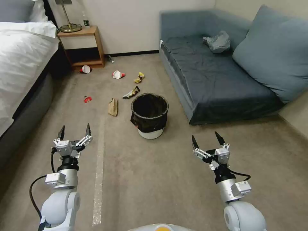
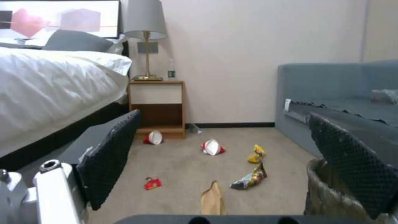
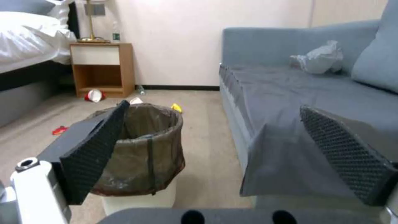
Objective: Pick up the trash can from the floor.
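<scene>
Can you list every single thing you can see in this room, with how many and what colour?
trash can: 1, white with black bag liner, upright on the floor between the grippers and the sofa
tape strip: 1, pale, along the carpet
paper cups: 2, white and red, tipped over near the nightstand
snack wrappers: 2, yellow and dark, beyond the can
brown paper bag: 1, flat, left of the can
red scrap: 1, on the carpet
sofa: 1, dark blue, right side
plastic bag: 1, grey, on the sofa
nightstand: 1, wooden, by the wall
lamp: 1, brass base, on the nightstand
bed: 1, white, left side
left gripper: 1, open, above the carpet
right gripper: 1, open, above the carpet
</scene>
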Robot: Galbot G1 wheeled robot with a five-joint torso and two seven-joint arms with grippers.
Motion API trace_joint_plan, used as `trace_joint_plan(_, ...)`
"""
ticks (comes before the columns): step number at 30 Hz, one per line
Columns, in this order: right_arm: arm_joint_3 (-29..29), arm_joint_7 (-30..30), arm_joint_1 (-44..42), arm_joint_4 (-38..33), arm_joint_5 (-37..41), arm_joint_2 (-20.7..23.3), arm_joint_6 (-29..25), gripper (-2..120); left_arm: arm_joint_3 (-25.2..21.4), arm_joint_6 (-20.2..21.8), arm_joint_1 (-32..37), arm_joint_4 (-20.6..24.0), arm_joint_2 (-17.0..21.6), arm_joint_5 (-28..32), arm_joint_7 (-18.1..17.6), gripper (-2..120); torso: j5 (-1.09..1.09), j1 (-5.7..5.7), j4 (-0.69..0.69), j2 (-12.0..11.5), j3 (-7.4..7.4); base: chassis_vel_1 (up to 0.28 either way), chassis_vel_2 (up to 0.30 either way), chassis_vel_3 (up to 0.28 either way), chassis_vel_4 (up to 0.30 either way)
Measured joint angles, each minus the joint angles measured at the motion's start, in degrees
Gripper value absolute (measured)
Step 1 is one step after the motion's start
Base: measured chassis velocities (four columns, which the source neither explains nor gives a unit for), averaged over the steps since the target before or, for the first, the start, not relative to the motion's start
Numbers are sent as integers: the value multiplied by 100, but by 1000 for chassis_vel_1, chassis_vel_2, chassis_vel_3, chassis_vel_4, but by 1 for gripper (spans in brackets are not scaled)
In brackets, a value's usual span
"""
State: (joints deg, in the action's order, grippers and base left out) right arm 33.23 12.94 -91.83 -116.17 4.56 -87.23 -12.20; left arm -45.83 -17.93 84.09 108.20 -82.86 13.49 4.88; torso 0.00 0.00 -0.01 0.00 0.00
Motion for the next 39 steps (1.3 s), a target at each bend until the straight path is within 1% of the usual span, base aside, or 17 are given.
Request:
trace_joint_plan(17,9,37,8,10,8,-9,-10,100,26,2,-36,-24,6,12,20,98,0,0,1,0,0,-108,98,98,-94)
trace_joint_plan(23,7,48,15,25,6,-16,-26,100,57,-28,-48,-48,23,106,109,98,0,0,1,0,0,-104,98,113,-122)
trace_joint_plan(30,15,50,5,40,6,-9,-83,100,166,-18,-45,-59,102,396,343,98,0,0,1,0,0,-113,106,106,-107)
trace_joint_plan(32,16,53,5,48,11,-8,-133,100,245,106,-52,-39,161,726,506,98,0,0,1,-1,0,-91,92,94,-86)
trace_joint_plan(33,16,53,5,48,11,-8,-133,100,245,106,-52,-39,161,726,506,98,0,0,1,-1,0,-75,85,94,-82)
trace_joint_plan(35,16,50,8,54,13,-6,-179,100,311,264,-70,-16,236,948,706,98,1,0,1,0,0,-91,93,87,-85)
trace_joint_plan(36,16,50,8,54,13,-6,-179,100,311,264,-70,-16,236,948,706,98,1,0,1,0,0,-91,93,84,-88)
trace_joint_plan(37,15,46,9,54,13,-4,-192,100,342,318,-79,-15,270,1012,775,99,0,0,1,0,0,-90,84,84,-88)
trace_joint_plan(38,15,39,13,59,13,0,-238,100,415,461,-88,5,321,1136,881,100,-1,0,0,0,0,-73,61,82,-75)
trace_joint_plan(39,15,39,13,59,13,0,-238,100,415,461,-88,5,321,1136,881,100,-1,0,0,0,0,-73,61,82,-75)
